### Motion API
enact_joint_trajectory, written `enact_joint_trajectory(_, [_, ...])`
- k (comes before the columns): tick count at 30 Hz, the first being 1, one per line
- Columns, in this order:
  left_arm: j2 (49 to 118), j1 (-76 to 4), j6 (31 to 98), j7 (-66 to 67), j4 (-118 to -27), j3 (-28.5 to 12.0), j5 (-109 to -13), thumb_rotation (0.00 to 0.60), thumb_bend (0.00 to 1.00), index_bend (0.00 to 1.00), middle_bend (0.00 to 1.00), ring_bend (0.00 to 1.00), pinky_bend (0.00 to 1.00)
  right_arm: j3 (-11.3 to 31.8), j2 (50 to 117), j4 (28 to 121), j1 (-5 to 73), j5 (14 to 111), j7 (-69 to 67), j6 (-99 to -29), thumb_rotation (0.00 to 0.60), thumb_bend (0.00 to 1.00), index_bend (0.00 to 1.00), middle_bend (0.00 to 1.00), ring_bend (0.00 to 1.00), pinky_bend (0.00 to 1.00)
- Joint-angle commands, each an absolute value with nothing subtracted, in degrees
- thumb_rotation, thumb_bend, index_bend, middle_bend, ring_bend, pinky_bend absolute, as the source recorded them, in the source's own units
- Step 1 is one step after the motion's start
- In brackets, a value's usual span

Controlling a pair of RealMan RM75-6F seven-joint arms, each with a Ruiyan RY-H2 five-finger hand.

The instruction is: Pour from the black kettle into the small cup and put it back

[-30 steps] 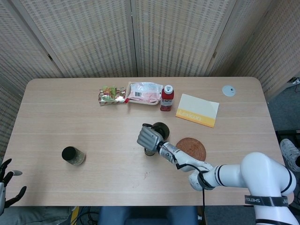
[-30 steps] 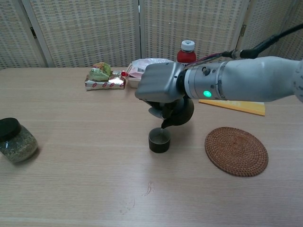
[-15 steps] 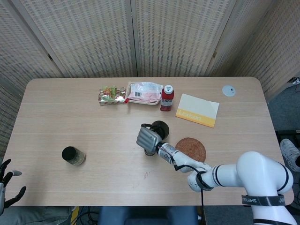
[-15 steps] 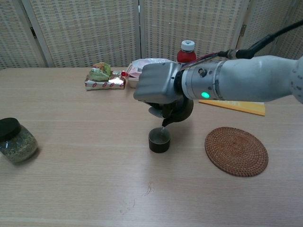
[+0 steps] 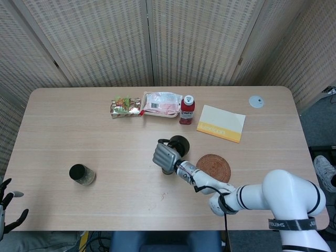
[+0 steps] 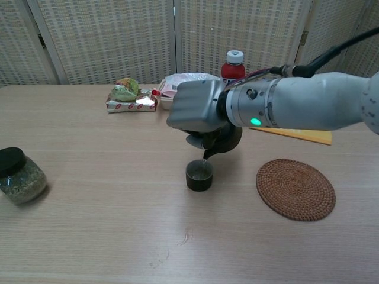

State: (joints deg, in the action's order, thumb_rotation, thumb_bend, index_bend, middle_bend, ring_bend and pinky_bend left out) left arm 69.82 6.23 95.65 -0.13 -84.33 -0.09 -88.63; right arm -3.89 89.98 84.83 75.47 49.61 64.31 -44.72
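The right hand (image 6: 198, 109) is gripping the black kettle (image 6: 224, 142), fingers wrapped around it, tipping it so the spout is hanging right over the small cup (image 6: 199, 175) near the middle of the counter (image 6: 89, 225). Compared with a second ago, the hand has stayed put and the spout is sitting in the same spot over the cup, and the pour looks underway. The woven coaster (image 6: 295, 189), likely the kettle's return spot, is waiting beside it. The left hand (image 5: 8, 207) is idling off the counter's front-left corner, fingers spread, holding nothing.
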Motion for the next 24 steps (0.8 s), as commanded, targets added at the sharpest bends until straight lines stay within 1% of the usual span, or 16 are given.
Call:
enact_joint_trajectory(1, [69.81,6.26,95.61,-0.19,-84.24,-0.11,-88.56,0.6,0.25,0.39,0.1,0.17,0.03,-4.0,90.07,84.75,75.55,49.51,64.33,-44.85,0.448,0.71,1.0,1.0,0.95,0.44])
enact_joint_trajectory(14, [69.82,6.3,95.53,-0.62,-83.91,-0.23,-88.45,0.6,0.25,0.39,0.1,0.17,0.03,-4.55,90.42,84.84,76.01,48.34,65.31,-45.79,0.447,0.71,1.0,1.0,0.95,0.44])
enact_joint_trajectory(24, [69.65,6.3,95.49,-0.78,-83.95,-0.31,-88.43,0.6,0.25,0.39,0.1,0.17,0.03,-4.06,90.58,85.24,75.81,48.01,63.73,-46.16,0.448,0.7,1.0,1.0,0.95,0.44])
